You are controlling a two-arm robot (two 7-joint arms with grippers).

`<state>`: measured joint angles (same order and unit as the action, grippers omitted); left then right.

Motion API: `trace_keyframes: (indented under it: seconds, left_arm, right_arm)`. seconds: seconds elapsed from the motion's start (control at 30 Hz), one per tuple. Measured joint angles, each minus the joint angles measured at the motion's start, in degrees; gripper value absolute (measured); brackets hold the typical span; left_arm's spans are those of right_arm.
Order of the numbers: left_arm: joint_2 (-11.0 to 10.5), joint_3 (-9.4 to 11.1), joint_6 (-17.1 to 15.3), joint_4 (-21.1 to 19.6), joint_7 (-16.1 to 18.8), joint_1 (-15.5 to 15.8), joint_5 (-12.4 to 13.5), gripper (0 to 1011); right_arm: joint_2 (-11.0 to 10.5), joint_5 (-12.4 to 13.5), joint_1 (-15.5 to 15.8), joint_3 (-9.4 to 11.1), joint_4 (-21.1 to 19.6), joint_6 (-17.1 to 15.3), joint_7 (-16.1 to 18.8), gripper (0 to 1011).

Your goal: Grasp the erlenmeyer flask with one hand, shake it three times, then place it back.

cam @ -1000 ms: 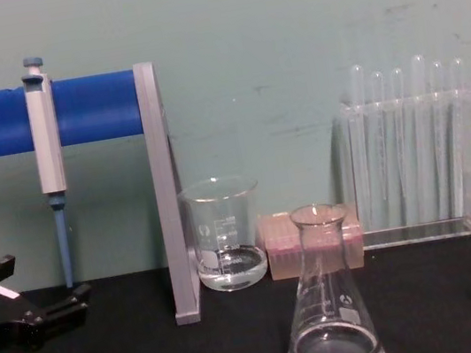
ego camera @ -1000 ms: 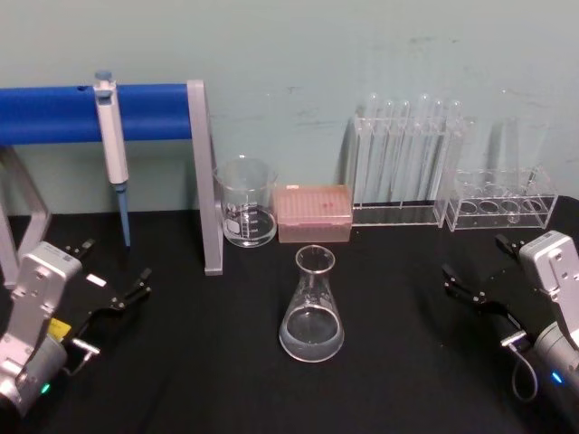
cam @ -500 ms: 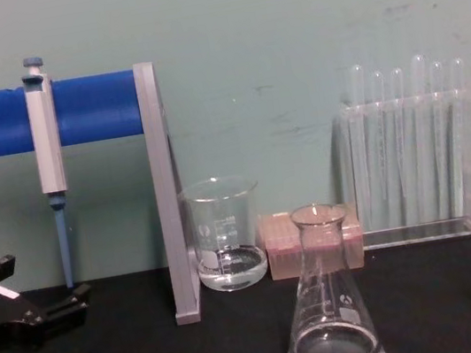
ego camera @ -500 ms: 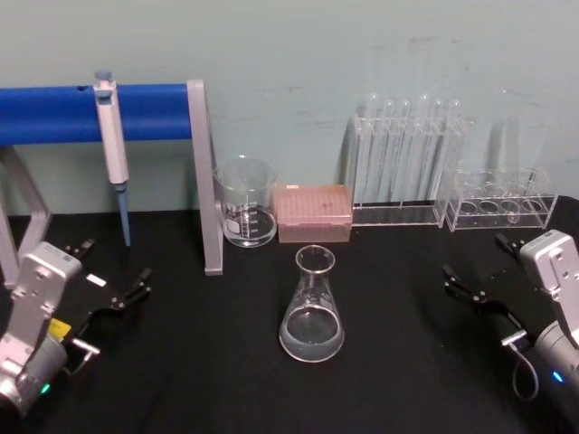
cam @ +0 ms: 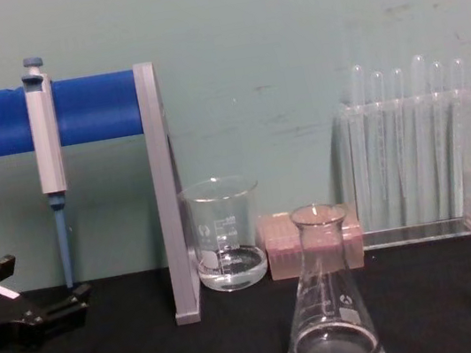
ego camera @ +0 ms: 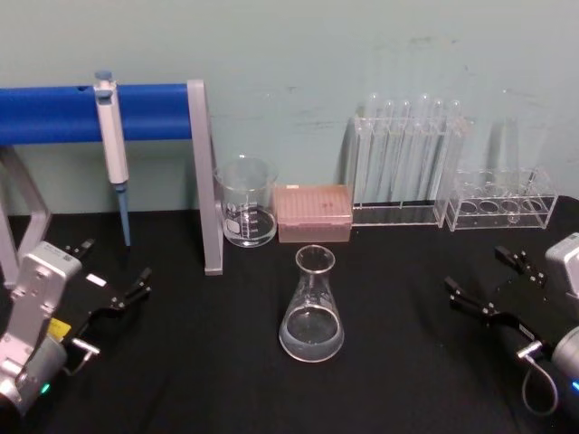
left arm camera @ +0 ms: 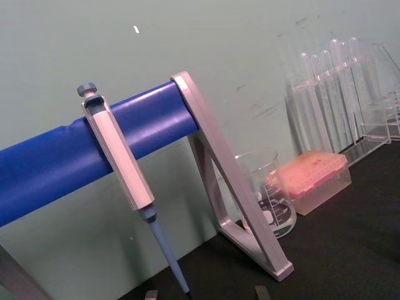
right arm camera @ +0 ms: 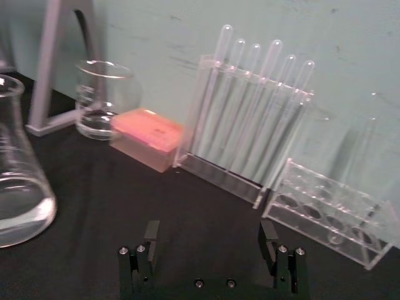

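erlenmeyer flask (ego camera: 312,312) standing upright at tabletop (ego camera: 208,362) centre | right gripper (ego camera: 475,271) hovering spread, seemingly nearer, flask lying to its left | left gripper (ego camera: 116,260) idling spread, left edge

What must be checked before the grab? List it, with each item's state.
1. Erlenmeyer flask upright on the table, touched by neither pincer: ok.
2. Right pincer open, to the flask's right and apart from it: ok.
3. Left pincer open, far to the flask's left, out of the way: ok.
4. Beaker and pink box stand behind the flask, with a gap between them and it: ok.
5. Liquid sits low in the flask's base, far below the rim: ok.
6. Open pincer wide enough for the neck: ok.
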<state>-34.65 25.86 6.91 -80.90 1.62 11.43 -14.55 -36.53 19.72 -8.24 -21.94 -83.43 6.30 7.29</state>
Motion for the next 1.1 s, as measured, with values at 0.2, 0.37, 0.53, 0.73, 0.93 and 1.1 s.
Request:
trace_keyframes:
  seconds: [0.2,0.37,0.53,0.73,0.93,1.1]
  left_arm:
    - [0.0,0.0,0.0,0.0,0.0,0.0,0.0,1001]
    - [0.0,0.0,0.0,0.0,0.0,0.0,0.0,1001]
    - [0.0,0.0,0.0,0.0,0.0,0.0,0.0,1001]
    - [0.0,0.0,0.0,0.0,0.0,0.0,0.0,1001]
    - [0.0,0.0,0.0,0.0,0.0,0.0,0.0,1001]
    - [0.0,0.0,0.0,0.0,0.0,0.0,0.0,1001]
  right_arm:
    - [-1.5,3.6,3.1,2.0,-3.1,0.0,4.2,1000]
    - [-2.1,5.8,5.1,2.9,-5.6,0.1,7.6,1000]
    - [-1.9,6.9,5.8,3.0,-6.9,0.4,10.6,1000]
    - [-1.2,7.2,5.6,2.8,-7.0,0.7,13.3,1000]
    - [0.1,7.1,4.2,2.0,-5.9,1.0,16.7,1000]
    - [1.2,6.7,3.0,1.4,-4.8,1.2,18.8,1000]
